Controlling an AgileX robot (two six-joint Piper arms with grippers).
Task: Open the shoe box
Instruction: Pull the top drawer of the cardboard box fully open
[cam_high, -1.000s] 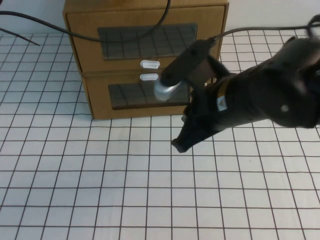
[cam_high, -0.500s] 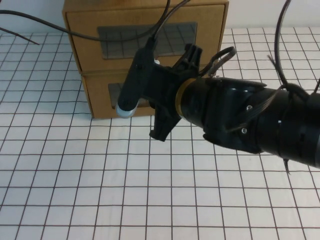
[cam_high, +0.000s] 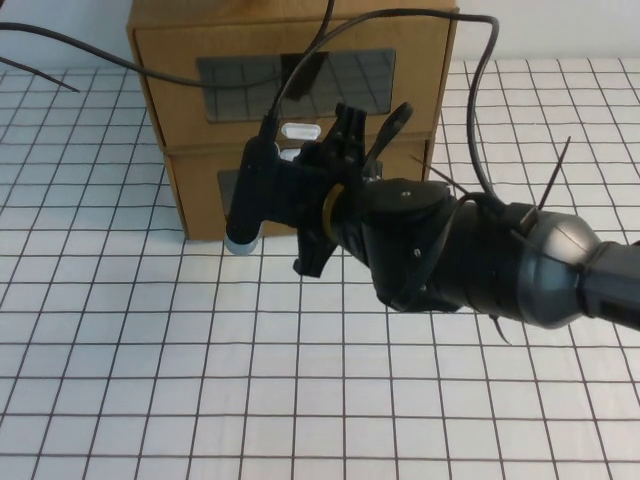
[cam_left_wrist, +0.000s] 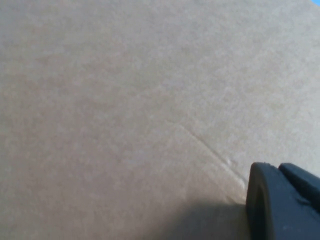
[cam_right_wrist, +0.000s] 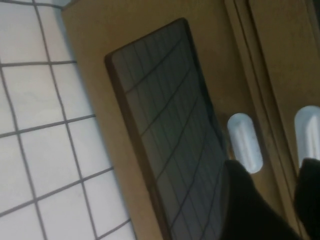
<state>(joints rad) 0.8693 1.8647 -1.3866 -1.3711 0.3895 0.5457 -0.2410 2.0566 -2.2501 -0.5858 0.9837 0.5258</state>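
- At the far side of the gridded surface (cam_high: 150, 350), high view: cardboard shoe box (cam_high: 180, 110), built as two stacked drawers, each with a dark window and a white handle.
- Both drawer fronts look flush with the box body.
- Upper handle (cam_high: 300, 129) fully visible. Lower handle (cam_high: 290, 153) partly hidden behind the arm.
- Right gripper (cam_high: 368, 125) reaching in from the right, directly in front of the box face, level with the seam between the drawers and just right of the handles. Jaws apart, nothing between them.
- Dark cylindrical unit with a pale end (cam_high: 248, 200) on the right wrist, hanging in front of the lower drawer.
- Black cables (cam_high: 100, 50) draped across the upper drawer.
- Left arm not seen from this camera.
- Left wrist view: plain cardboard with a faint crease fills the frame. Left gripper (cam_left_wrist: 285, 205) shows only as a dark edge at one corner, very close to the cardboard. Open or closed: cannot tell.
- Right wrist view: one dark window, both white handles and the drawer seam in view. Two dark jaws standing apart, empty, close to the handles. Contact with the box not discernible.
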